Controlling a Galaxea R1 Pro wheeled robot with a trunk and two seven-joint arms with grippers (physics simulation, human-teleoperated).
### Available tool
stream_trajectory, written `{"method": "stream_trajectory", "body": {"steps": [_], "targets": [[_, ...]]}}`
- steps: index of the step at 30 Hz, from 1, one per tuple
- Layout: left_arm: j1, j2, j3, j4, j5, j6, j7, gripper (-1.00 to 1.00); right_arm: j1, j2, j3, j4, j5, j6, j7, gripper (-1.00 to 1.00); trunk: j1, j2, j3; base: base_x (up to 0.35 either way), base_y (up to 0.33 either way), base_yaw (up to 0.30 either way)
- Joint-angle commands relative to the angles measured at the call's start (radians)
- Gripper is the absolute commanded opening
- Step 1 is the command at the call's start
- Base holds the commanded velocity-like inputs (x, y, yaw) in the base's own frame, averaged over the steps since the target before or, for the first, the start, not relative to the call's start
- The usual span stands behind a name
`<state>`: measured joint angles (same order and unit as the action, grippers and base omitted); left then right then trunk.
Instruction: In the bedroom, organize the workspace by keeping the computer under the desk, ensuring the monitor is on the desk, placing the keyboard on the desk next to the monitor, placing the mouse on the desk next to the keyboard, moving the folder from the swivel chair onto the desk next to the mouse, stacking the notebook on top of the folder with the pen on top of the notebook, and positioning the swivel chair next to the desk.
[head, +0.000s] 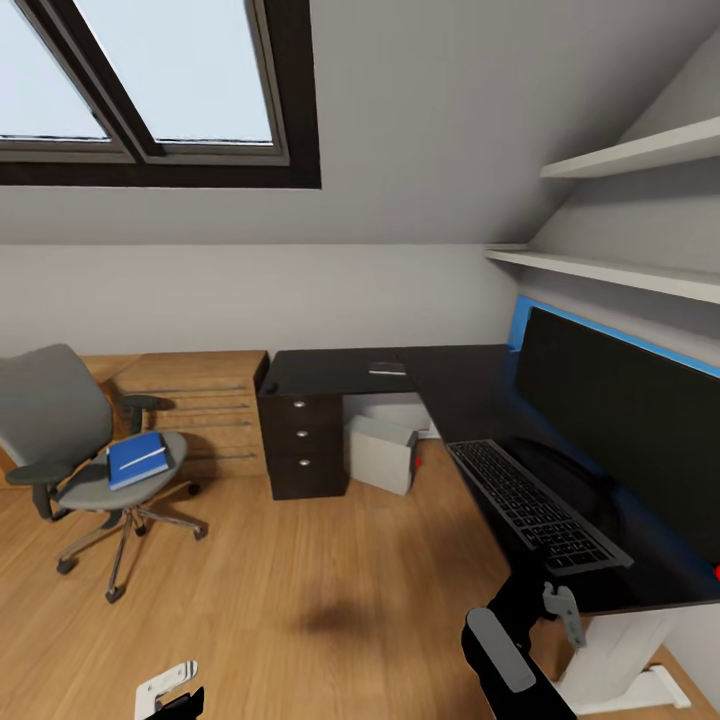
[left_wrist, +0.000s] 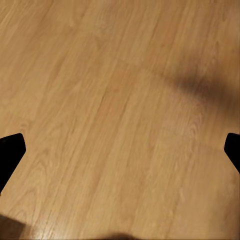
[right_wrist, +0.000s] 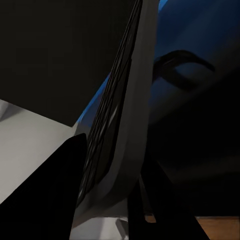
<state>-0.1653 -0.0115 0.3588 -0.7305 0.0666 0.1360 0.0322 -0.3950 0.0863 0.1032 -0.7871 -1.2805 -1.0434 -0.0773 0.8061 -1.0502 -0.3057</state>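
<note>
1. Head view: the black L-shaped tabletop (head: 340, 368) runs along the far wall and down the right side, with round-knobbed drawers under its far end.
2. The monitor (head: 630, 420) stands on the right run of the tabletop, a red dot at its near lower corner.
3. The keyboard (head: 535, 505) is held up above the tabletop just in front of the monitor, its near end at the tabletop's edge.
4. The computer (head: 382, 453), a light-grey box with a small red mark, sits on the floor (head: 300, 560) under the tabletop, beside the drawers.
5. A thin pale object (head: 387, 372), too small to identify, lies on the far run of the tabletop.
6. The swivel chair (head: 75, 450) stands well apart from the tabletop, at the left in front of a wooden dresser (head: 205, 405). A blue folder (head: 137, 459) lies on its seat.
7. Right claw (right_wrist: 107, 200): the wrist view shows its two dark fingers on either side of the keyboard's near edge, clenched on the keyboard.
8. Left claw (left_wrist: 120, 150): hangs low over bare floor, fingers spread wide apart, released and carrying nothing.
</note>
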Motion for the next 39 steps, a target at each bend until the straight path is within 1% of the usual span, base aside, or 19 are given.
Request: {"method": "stream_trajectory", "body": {"steps": [1, 7, 17, 26, 31, 36, 39], "targets": [[0.0, -0.001, 0.002, -0.002, 0.007, 0.006, 0.002, 1.0, -0.001, 0.0, 0.003, -0.001, 0.004, -0.004, -0.009, -1.0, 0.0, -0.001, -0.001, 0.136, 0.114, 0.0], [0.0, -0.001, 0.002, -0.001, 0.007, 0.007, 0.002, 1.0, -0.001, 0.0, 0.003, -0.001, 0.004, -0.004, -0.007, -1.0, 0.0, -0.001, -0.001, 0.052, 0.044, -0.04], [0.0, -0.001, 0.002, -0.001, 0.007, 0.007, 0.002, 1.0, -0.001, 0.001, 0.003, -0.001, 0.003, -0.004, -0.007, -1.0, 0.0, -0.001, -0.001, 0.003, 0.002, -0.165], [0.0, -0.001, 0.002, -0.001, 0.007, 0.007, 0.002, 1.0, -0.001, 0.001, 0.005, -0.001, 0.003, -0.004, -0.007, -1.0, 0.0, -0.001, -0.001, 0.014, 0.012, -0.02], [0.0, -0.001, 0.002, -0.001, 0.007, 0.007, 0.002, 1.0, -0.001, 0.001, 0.006, -0.001, 0.003, -0.004, -0.006, -1.0, 0.0, -0.001, -0.001, 0.172, 0.141, -0.001], [0.0, -0.001, 0.002, -0.001, 0.007, 0.007, 0.003, 1.0, -0.001, 0.0, 0.004, -0.001, 0.003, -0.004, -0.006, -1.0, 0.0, -0.001, -0.001, 0.044, 0.034, 0.0], [0.0, -0.001, 0.002, -0.001, 0.007, 0.007, 0.003, 1.0, -0.001, 0.0, 0.004, -0.001, 0.003, -0.004, -0.007, -1.0, 0.0, -0.001, -0.001, 0.209, 0.06, 0.0]]}}
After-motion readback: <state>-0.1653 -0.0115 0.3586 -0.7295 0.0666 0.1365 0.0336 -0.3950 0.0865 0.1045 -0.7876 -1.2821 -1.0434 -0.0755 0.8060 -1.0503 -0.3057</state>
